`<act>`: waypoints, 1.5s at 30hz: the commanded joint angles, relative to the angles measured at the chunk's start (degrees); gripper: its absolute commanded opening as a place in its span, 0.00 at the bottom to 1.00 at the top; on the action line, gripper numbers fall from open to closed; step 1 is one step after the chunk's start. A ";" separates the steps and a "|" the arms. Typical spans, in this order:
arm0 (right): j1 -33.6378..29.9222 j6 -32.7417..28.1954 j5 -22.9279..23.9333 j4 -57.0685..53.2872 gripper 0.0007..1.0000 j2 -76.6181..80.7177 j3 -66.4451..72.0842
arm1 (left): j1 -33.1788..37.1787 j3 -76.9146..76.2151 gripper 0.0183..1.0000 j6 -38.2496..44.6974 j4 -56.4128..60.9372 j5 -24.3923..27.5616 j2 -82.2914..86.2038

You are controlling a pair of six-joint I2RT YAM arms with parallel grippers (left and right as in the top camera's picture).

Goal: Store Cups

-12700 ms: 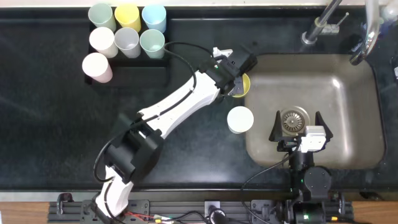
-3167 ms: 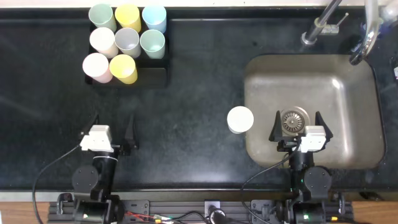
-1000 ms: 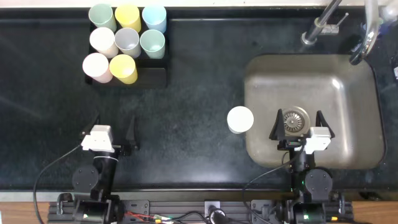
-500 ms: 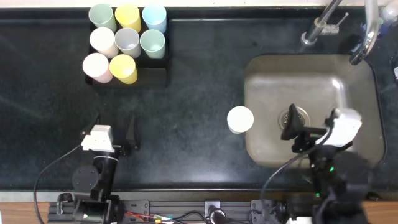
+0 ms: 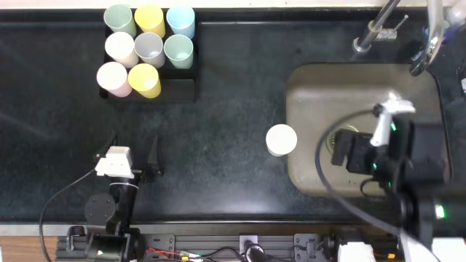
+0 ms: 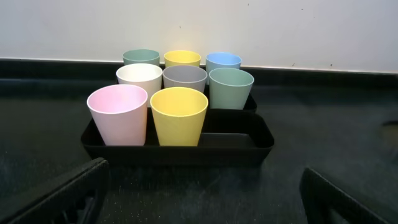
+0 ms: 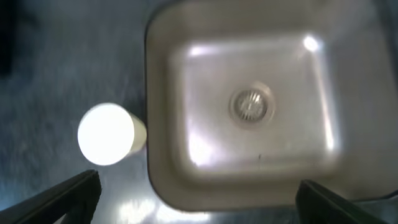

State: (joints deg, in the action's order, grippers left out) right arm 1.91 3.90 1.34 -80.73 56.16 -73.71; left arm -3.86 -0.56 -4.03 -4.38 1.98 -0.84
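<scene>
At the far left corner of the bench (image 5: 218, 160) the black tray (image 6: 177, 149) already carries eight cups (image 6: 185, 78), and its one free slot (image 5: 180, 86) lies at the near right corner, hemmed in by a yellow cup (image 6: 179, 115) and a green cup (image 6: 231, 87). A cup lowered off-centre there would likely clip those rims and tip a neighbour. The left gripper (image 5: 131, 149) rests by the near edge, left of the middle, with its fingers spread wide and nothing between them. The last white cup (image 5: 281, 140) stands near the middle of the bench, just beside the left rim of the sink (image 5: 408, 87), apparently mouth up, though that is not certain. That position is the main hazard, since a finger brushing it on the way down could push it over the rim into the basin. Its smooth, tapered wall could also slip out of a loose pinch. The right gripper (image 7: 198, 183) hangs high above the sink, fingers wide and empty. It faces a long carry across the bench to the tray, during which a weak hold may fail. No brand, label or writing can be read on anything.
</scene>
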 commanded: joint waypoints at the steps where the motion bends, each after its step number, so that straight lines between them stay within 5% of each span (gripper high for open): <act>1: -0.04 -3.63 -7.65 -0.92 1.00 6.67 -1.40 | -0.39 0.11 1.00 1.03 -0.13 0.94 0.68; 13: 0.31 -7.39 -12.07 -0.35 1.00 24.06 -1.40 | -0.39 0.11 1.00 1.03 -0.11 0.94 0.68; 45: 9.46 -11.23 -7.69 7.02 0.96 39.95 -1.42 | -0.39 0.11 1.00 1.03 -0.13 0.94 0.68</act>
State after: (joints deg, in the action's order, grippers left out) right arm 10.98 -6.94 -6.98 -74.15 95.31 -73.71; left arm -3.86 -0.54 -4.03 -4.38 1.98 -0.84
